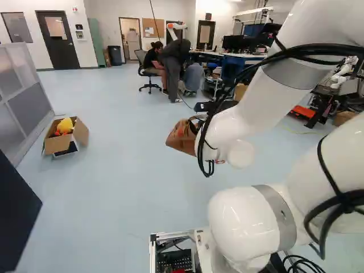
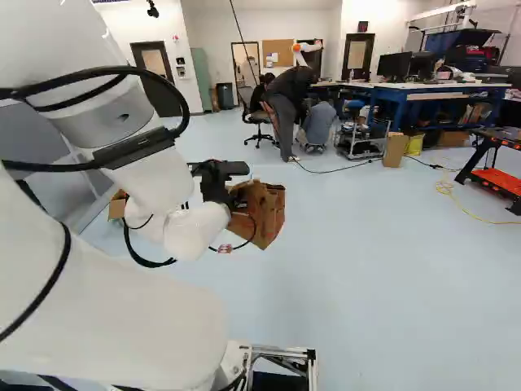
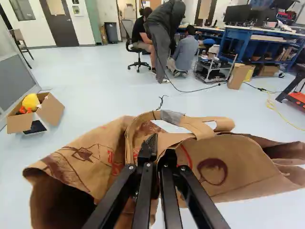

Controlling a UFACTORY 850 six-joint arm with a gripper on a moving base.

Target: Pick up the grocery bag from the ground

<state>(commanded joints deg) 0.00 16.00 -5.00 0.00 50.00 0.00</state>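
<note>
Cardboard first: note open box [image 1: 59, 144] on floor at left of left base view. Next, near middle, find grocery bag [image 1: 181, 138], tilted, pinched by gripper [image 3: 159, 147] near handles [image 3: 194, 125]. Expect light, floppy, tear-prone paper; best to take both handles together.

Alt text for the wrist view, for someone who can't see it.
Black jaws shut on a crumpled brown paper bag near its handle, the bag spreading out to both sides of them. Beyond, on pale floor, an open box with a yellow item inside stands by a gray partition; farther back, a blue workbench.
</note>
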